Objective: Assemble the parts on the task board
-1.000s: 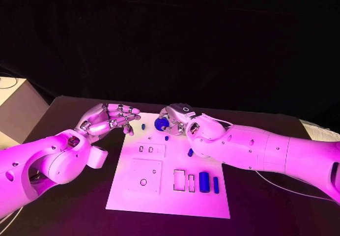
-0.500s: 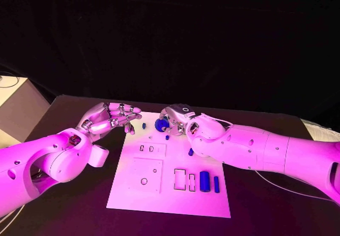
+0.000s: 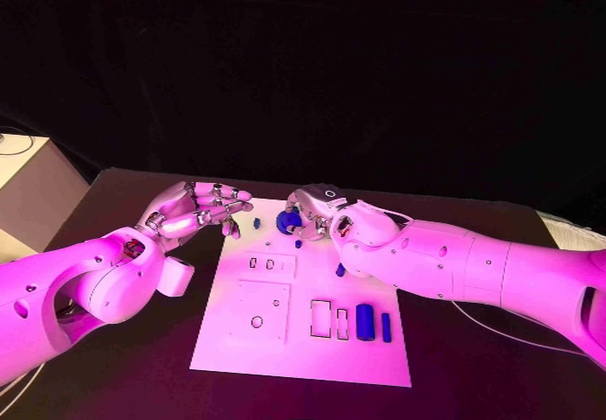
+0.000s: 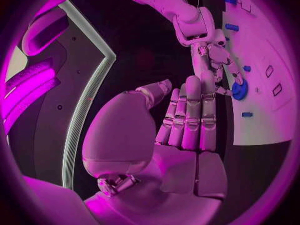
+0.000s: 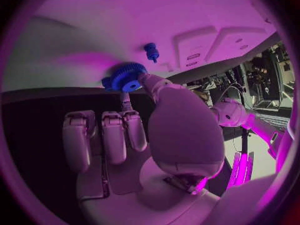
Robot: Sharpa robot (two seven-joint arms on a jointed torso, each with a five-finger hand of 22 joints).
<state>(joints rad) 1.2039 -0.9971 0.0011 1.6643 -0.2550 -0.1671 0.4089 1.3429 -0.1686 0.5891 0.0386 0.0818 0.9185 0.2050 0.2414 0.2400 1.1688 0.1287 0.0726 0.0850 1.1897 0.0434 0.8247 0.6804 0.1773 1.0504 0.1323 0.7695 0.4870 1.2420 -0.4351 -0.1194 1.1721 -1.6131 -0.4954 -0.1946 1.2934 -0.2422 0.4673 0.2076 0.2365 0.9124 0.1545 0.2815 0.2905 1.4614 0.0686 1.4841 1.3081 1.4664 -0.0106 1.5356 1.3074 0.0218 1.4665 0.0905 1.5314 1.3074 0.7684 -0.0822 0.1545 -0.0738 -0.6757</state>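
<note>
The white task board (image 3: 240, 346) lies in the middle of the table. My right hand (image 3: 326, 214) hovers over the board's far edge and pinches a blue gear (image 3: 288, 220) between thumb and a finger; the gear (image 5: 127, 77) hangs just above the board (image 5: 94, 25), close to a small blue peg (image 5: 150, 51). My left hand (image 3: 196, 210) hovers off the board's far left corner, fingers partly bent and side by side (image 4: 190, 115), holding nothing. From the left wrist, the gear (image 4: 239, 90) sits under the right hand (image 4: 212, 60).
On the board lie a blue cylinder (image 3: 363, 324), a thin blue bar (image 3: 385, 328), and small blue pieces (image 3: 339, 271) (image 3: 255, 225). Rectangular slots (image 3: 320, 319) and a square plate with holes (image 3: 259, 311) mark the board. A pale box (image 3: 31, 188) stands off the table's left.
</note>
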